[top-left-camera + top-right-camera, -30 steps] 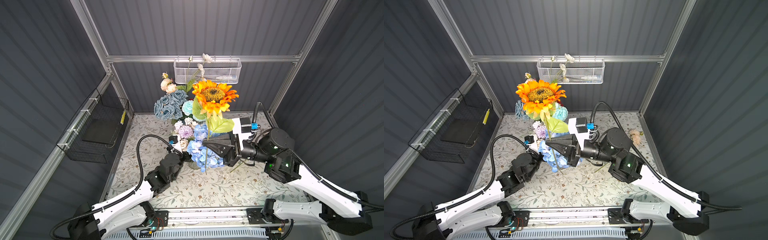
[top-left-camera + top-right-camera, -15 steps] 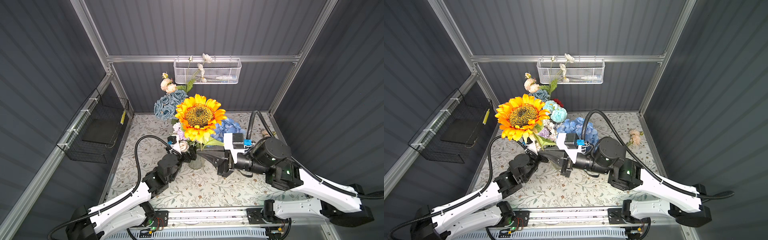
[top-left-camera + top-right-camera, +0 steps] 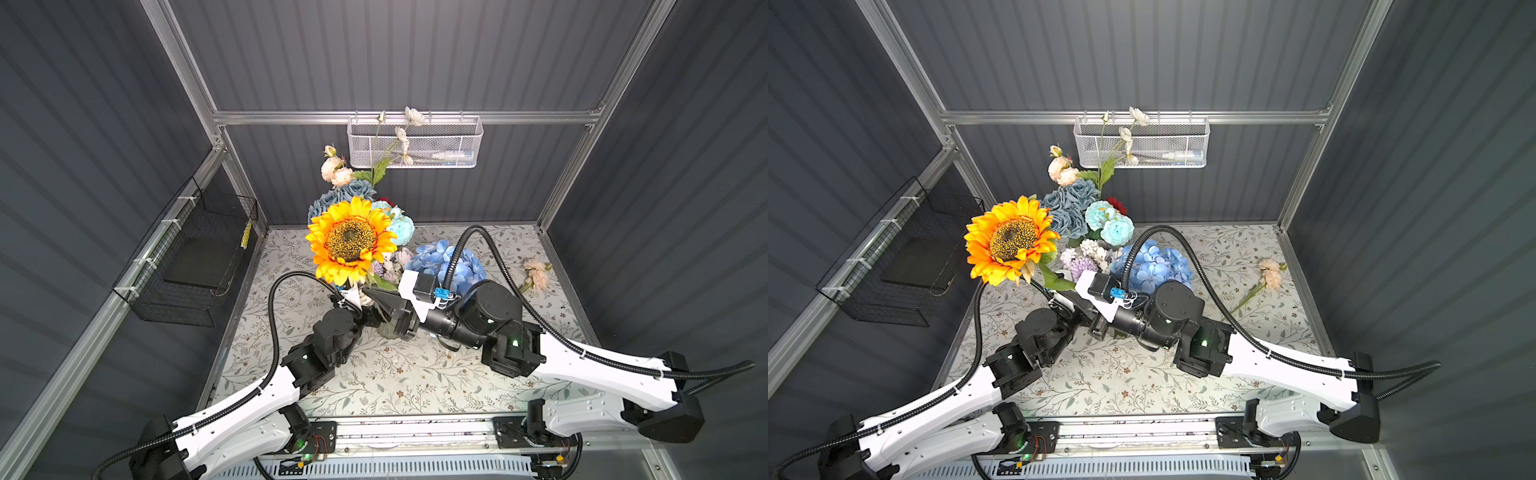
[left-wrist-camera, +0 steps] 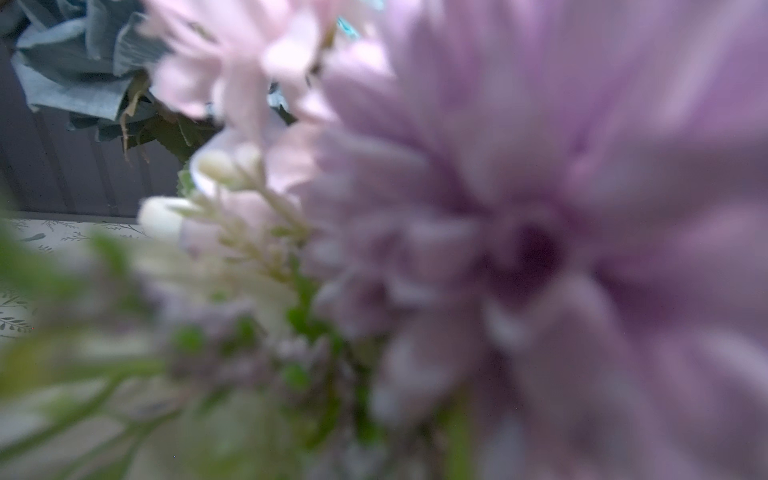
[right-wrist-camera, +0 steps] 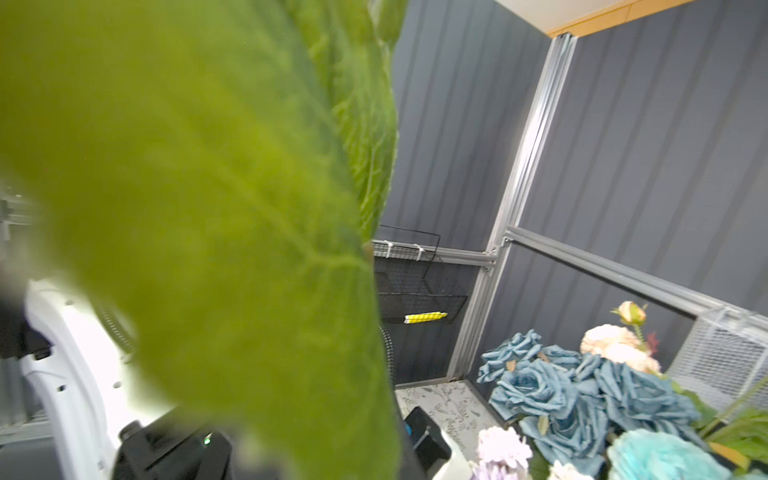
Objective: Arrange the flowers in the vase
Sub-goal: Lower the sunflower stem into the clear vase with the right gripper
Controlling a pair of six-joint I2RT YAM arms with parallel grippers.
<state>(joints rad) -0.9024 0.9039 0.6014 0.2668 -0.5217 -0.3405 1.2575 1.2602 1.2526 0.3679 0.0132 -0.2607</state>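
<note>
**Sunflower Gripped at the Vase: Flower and Finger Status**

**1. Flowers.** The flowers (image 3: 401,228) stand as one bunch at the middle back of the floral tablecloth (image 3: 415,374). They rise from the vase (image 3: 383,329), a clear glass body mostly hidden under the two arms. The bunch comprises:
- dusty-blue roses (image 3: 1071,208)
- aqua puffs (image 3: 1113,226)
- a blue hydrangea (image 3: 1158,266)
- a lilac puff (image 3: 1081,264)
- small white sprigs (image 3: 1094,249)
- a dark red head (image 3: 1116,204)
- peach-cream blooms (image 3: 1061,170)
- a tall thin white spray (image 3: 1125,133), which crosses in front of the white mesh basket (image 3: 1183,141) on the back wall

A large sunflower (image 3: 351,239) with orange-yellow petals and a dark seeded centre faces upward on the left side of the bunch, above the other heads. One loose peach bloom (image 3: 536,274) lies flat on the cloth at the right, well apart from the vase.

**2. Fingers.** The right gripper (image 3: 372,296) reaches across the middle. Its black fingers are closed together on the sunflower's stem below the head. The stem's lower end cannot be seen. The sunflower's green leaf (image 5: 208,208) covers much of the left half of the right wrist view.

The left gripper (image 3: 365,313) sits just beside the vase with its fingers spread fully apart. Whether they touch the glass cannot be told. The blurred lilac puff fills the left wrist view.
</note>
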